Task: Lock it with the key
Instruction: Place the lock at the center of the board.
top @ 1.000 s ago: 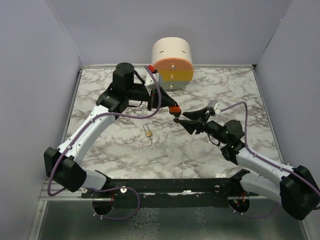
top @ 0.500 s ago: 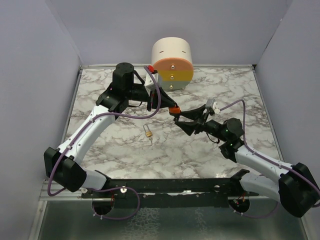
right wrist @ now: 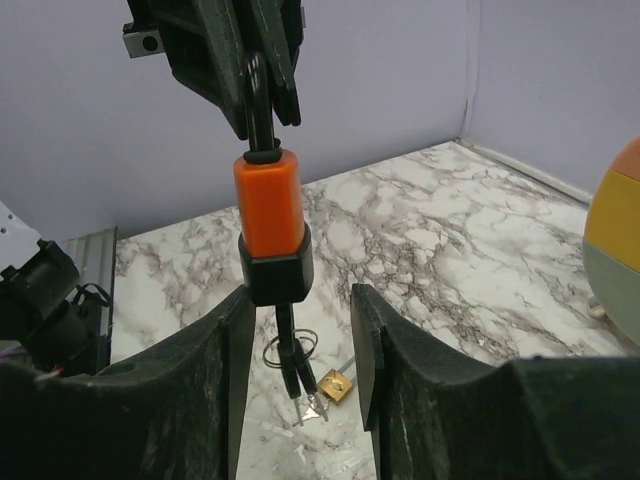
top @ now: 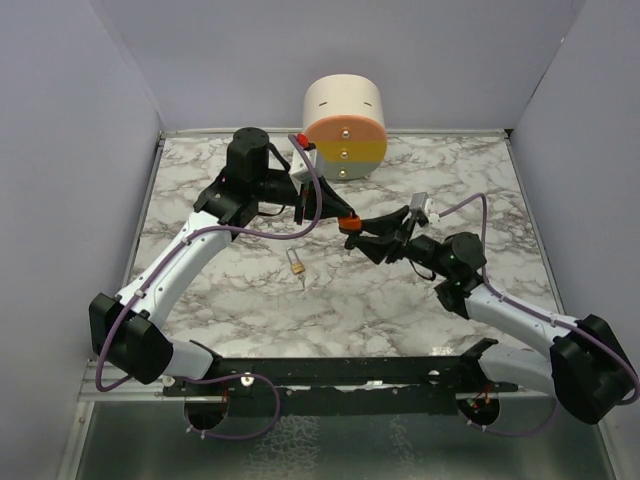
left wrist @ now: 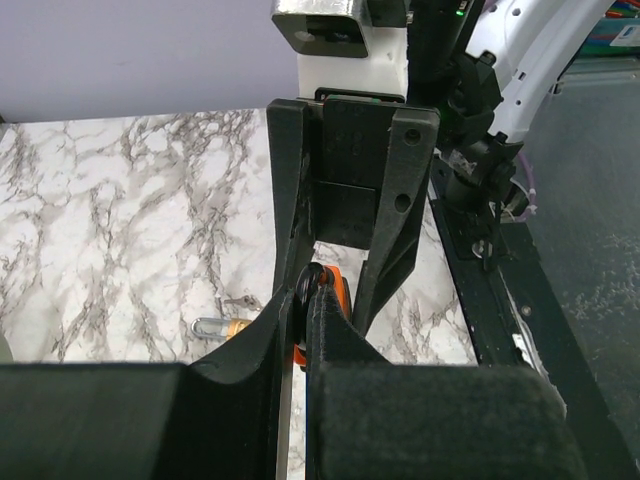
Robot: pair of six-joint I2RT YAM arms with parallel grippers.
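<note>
Moved in: right gripper [right wrist: 300, 298], jaws parted astride the orange padlock [right wrist: 270, 215] (boxy, black plastic base); left gripper [right wrist: 258, 90] clamps its shackle above; key [right wrist: 290, 365] dangles beneath.

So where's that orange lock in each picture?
Top external: orange lock hangs just above the picture's centre.
Left wrist: low centre, only a sliver of orange showing.
Right wrist: left of centre, hanging upright.
Shared landmark: the brass padlock, seen in all three views.
</note>
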